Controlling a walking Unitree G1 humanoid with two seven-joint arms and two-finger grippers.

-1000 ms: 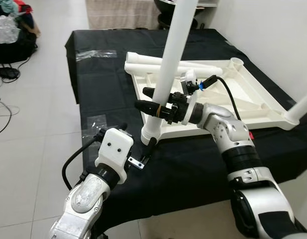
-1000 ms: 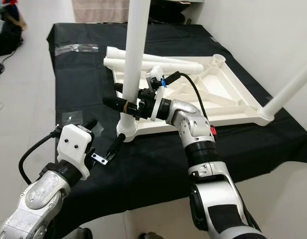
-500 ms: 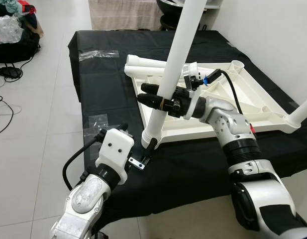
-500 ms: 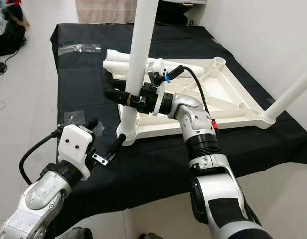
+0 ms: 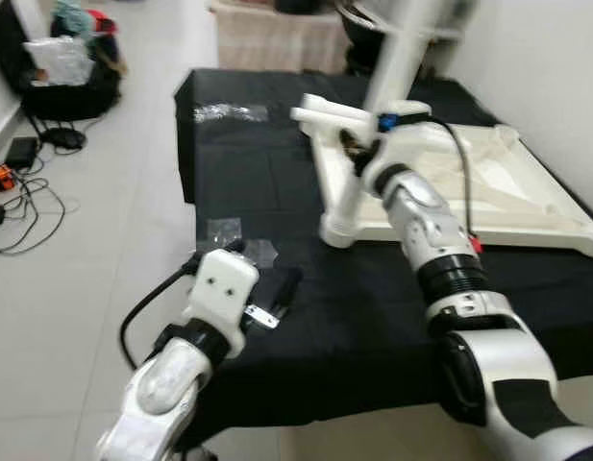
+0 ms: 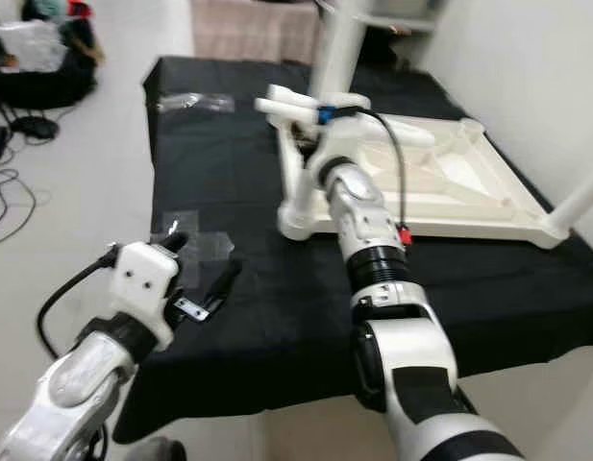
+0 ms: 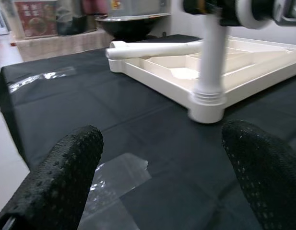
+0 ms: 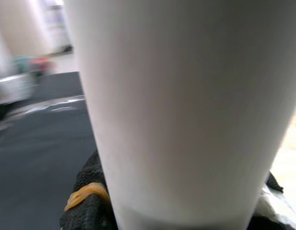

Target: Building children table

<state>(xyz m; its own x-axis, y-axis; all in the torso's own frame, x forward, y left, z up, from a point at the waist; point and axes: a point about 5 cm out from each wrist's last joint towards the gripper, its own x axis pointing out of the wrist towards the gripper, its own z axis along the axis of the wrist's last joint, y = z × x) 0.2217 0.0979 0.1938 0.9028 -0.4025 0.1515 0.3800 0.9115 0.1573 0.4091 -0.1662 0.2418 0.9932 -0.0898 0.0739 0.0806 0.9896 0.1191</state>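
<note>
From the head views, the right gripper (image 6: pixel 310 154) is clutching the upright white table leg (image 5: pixel 373 125), which is standing in the corner socket of the upturned white tabletop (image 5: pixel 488 192) lying on the black cloth (image 6: pixel 229 192). The left gripper (image 5: pixel 277 293) is hovering over the cloth, short of that corner, fingers (image 7: pixel 66 167) spread apart. Its wrist view is showing the leg ahead between them. The right wrist view is showing the leg pressed against a black finger (image 8: pixel 85 206).

Head views overlook table (image 5: pixel 277 317); wrist views close.
</note>
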